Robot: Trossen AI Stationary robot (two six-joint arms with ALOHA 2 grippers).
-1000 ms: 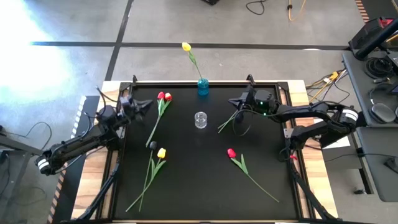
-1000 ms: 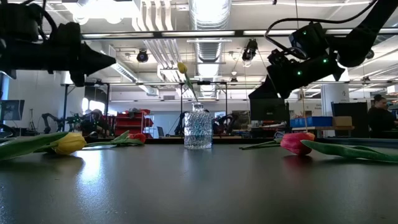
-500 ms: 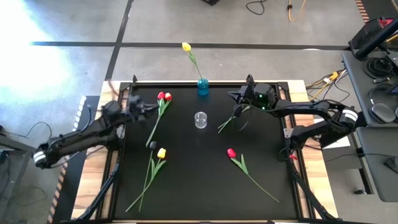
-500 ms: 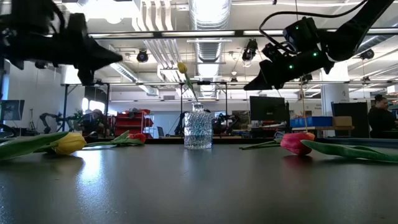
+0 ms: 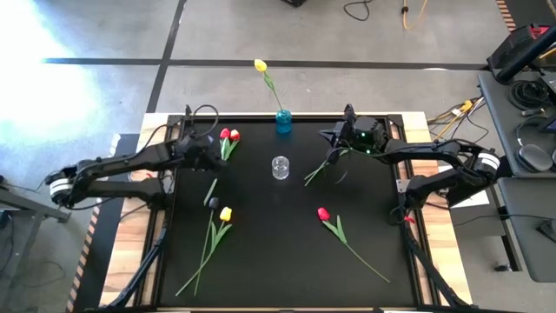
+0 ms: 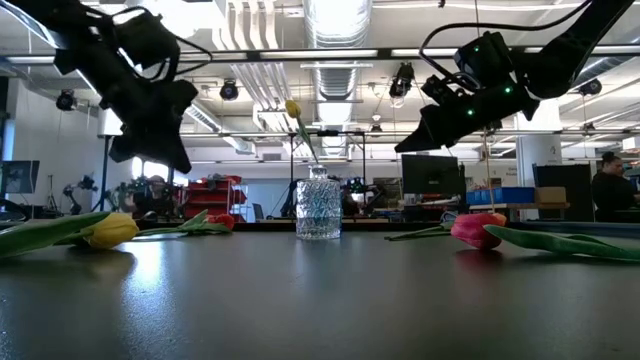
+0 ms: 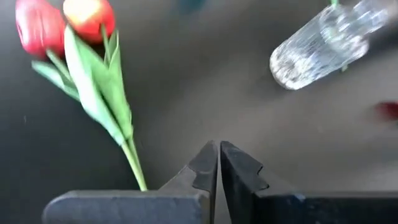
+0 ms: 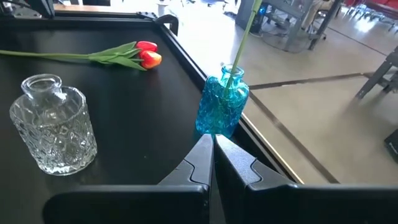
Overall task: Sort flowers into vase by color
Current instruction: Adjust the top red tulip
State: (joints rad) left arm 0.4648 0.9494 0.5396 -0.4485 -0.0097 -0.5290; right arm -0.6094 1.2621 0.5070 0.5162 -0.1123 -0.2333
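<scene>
Left gripper (image 5: 211, 149), fingers closed on nothing, hovers beside the red tulips (image 5: 229, 135); right gripper (image 5: 334, 136), likewise closed, empty. Low view: clear vase (image 6: 318, 208) centre. Left wrist view: tulip stem (image 7: 134, 163) beside closed fingertips (image 7: 208, 163).

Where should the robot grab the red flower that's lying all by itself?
Best on the thin green stem of the lone red tulip, just behind its leaves, coming straight down from above. It lies flat on the black table, so the stem gives a slim place to pinch without squashing the head.
</scene>
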